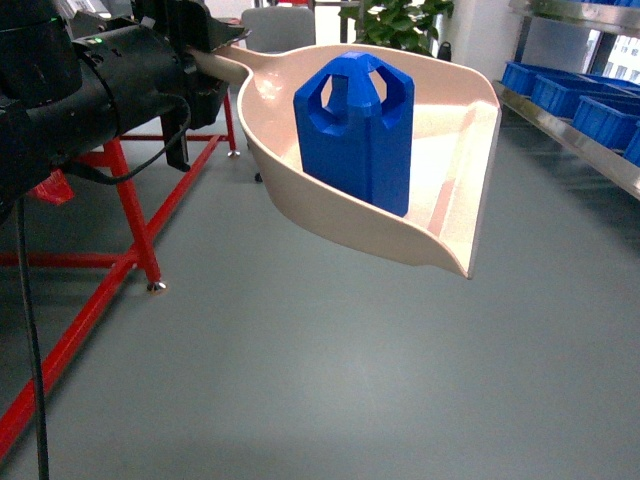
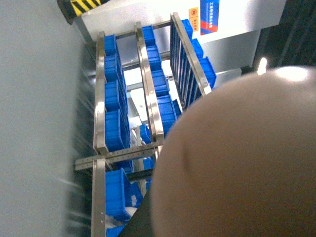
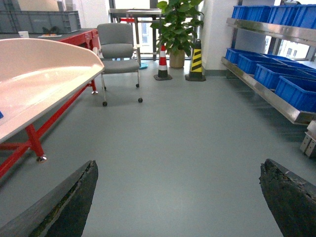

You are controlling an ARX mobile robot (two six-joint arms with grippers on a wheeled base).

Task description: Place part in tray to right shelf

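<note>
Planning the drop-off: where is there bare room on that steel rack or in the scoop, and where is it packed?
The tray has bare floor between the part and its flat front lip. The right shelf looks crowded: blue crates sit edge to edge along its rail, and no open slot shows. The wide free patch is grey floor between the shelf and the red frame.

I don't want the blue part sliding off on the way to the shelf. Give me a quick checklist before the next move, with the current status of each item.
1. Part sits inside the tray, upright: ok.
2. Tray roughly level: not ok, its open lip dips toward the floor.
3. Left gripper holds the tray handle: cannot tell, grip hidden.
4. Right gripper is open and empty: ok.
5. Shelf in sight on the right: ok.
6. Free slot among the blue crates: cannot tell.
</note>
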